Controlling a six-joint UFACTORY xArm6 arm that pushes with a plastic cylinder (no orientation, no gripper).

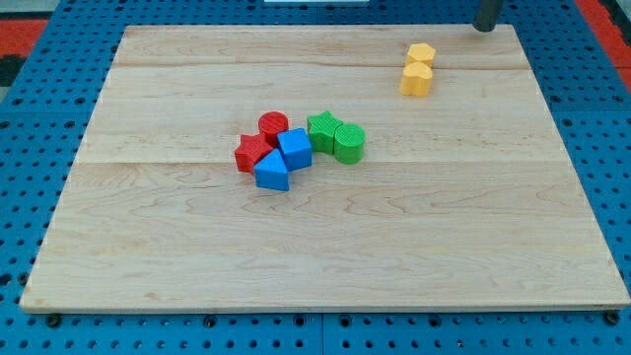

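My tip [484, 29] shows at the view's top right, just at the board's far edge, touching no block. Nearest to it are two yellow blocks: one [421, 53] toward the top and one [416, 79] just below, touching each other, down and left of the tip. Near the board's middle sits a tight cluster: a red cylinder [273, 126], a red star [252, 152], a blue cube [294, 148], a blue wedge-like block [271, 171], a green star [322, 130] and a green cylinder [349, 142].
The blocks lie on a pale wooden board [325, 256]. Around it is a blue pegboard [30, 148], with a red patch [25, 25] at the view's top left.
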